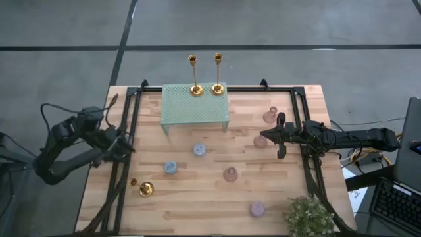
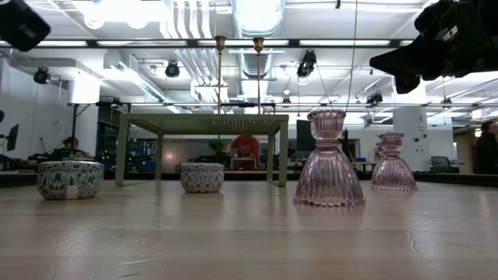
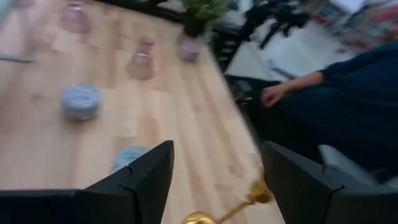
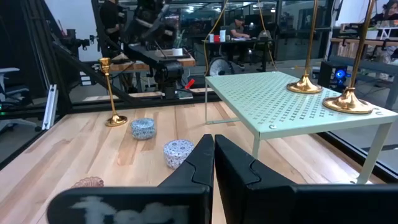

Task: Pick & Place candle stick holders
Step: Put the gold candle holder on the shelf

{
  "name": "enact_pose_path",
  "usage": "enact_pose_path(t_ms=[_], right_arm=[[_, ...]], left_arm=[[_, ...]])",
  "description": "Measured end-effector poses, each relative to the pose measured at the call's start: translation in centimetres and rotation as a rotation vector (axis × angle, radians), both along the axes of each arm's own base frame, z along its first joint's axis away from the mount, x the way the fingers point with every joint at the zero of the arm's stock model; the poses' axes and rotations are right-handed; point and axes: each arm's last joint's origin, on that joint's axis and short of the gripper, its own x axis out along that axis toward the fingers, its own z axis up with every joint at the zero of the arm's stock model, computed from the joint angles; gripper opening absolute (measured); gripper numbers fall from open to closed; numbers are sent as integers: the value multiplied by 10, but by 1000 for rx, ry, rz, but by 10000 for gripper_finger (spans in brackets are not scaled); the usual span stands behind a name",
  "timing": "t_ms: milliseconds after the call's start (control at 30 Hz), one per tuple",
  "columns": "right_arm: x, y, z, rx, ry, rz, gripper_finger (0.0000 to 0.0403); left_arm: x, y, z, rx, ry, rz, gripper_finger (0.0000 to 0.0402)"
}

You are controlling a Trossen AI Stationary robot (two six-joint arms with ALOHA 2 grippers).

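Bright overhead ceiling glare; left wrist view motion-blurred.

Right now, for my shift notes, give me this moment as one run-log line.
left gripper: open, above gold candlestick at table's left edge | right gripper: shut, empty, right side | green rack: two candlesticks on it

Left claw (image 3: 214,177) is partly open; right claw (image 4: 214,155) is pressed closed.

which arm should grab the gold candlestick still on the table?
Left, probably. The left gripper is open and sits close to the third candlestick, which shows just past its fingers in the left wrist view. The right gripper is shut, across the table beside a pink holder.
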Motion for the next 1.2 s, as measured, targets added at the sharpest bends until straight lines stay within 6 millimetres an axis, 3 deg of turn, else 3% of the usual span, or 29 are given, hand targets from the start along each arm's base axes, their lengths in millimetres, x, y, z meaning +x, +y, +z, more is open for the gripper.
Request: enact_pose_path(t_ms=[267, 633, 967, 1200], right_arm=[[0, 0, 0, 1, 0, 0, 8], [0, 0, 0, 0, 0, -1, 8], [0, 0, 0, 0, 0, -1, 8], [0, 0, 0, 1, 0, 1, 8]], left_arm=[[-22, -17, -23, -48, -108, -51, 248], [-19, -17, -34, -68, -105, -63, 248], [11, 4, -28, -145, -202, -88, 248], [51, 33, -15, -191, -265, -106, 248]])
